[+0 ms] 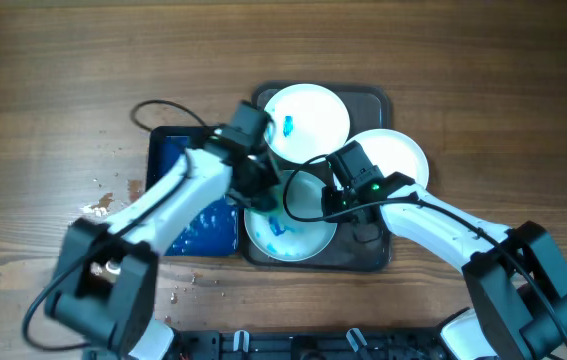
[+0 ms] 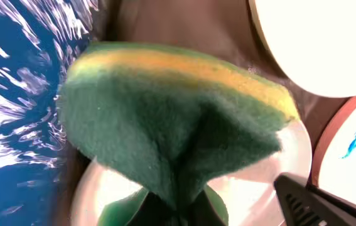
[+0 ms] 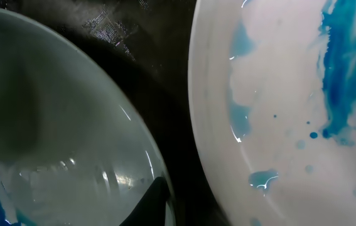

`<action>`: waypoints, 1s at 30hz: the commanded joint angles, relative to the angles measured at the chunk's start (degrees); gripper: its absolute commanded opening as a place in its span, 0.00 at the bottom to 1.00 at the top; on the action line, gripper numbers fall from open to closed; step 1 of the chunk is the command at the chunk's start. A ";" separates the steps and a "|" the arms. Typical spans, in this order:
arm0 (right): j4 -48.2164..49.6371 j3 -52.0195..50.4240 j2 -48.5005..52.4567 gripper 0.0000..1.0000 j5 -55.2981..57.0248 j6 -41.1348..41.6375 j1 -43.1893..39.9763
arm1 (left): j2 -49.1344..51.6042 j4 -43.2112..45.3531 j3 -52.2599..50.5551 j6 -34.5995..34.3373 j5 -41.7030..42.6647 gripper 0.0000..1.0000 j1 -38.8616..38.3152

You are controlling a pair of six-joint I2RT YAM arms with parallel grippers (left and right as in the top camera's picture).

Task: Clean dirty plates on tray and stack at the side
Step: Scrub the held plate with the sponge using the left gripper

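Observation:
The dark tray holds three white plates. The back plate has a small blue mark. The right plate has a blue smear and overhangs the tray's right rim. The front plate has blue smears. My left gripper is shut on a green and yellow sponge over the front plate's left part. My right gripper grips the front plate's right rim. One finger shows inside the rim and the other is hidden. The right plate's blue smear shows close up.
A smaller blue tray lies just left of the dark tray, also in the left wrist view. White crumbs are scattered on the wooden table at the left. A black cable loops behind the blue tray.

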 commanded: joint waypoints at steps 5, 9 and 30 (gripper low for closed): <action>-2.01 -0.66 2.12 0.12 2.47 0.33 -0.20 | 12.85 8.76 -0.26 -12.83 8.55 0.04 -9.25; -2.23 -0.66 2.12 0.10 2.34 0.37 -0.20 | 13.75 1.77 0.09 -12.96 3.96 0.04 -7.85; -1.92 -0.66 2.12 0.04 3.15 3.41 -1.46 | 13.79 12.41 0.83 -1.18 20.83 0.04 -11.43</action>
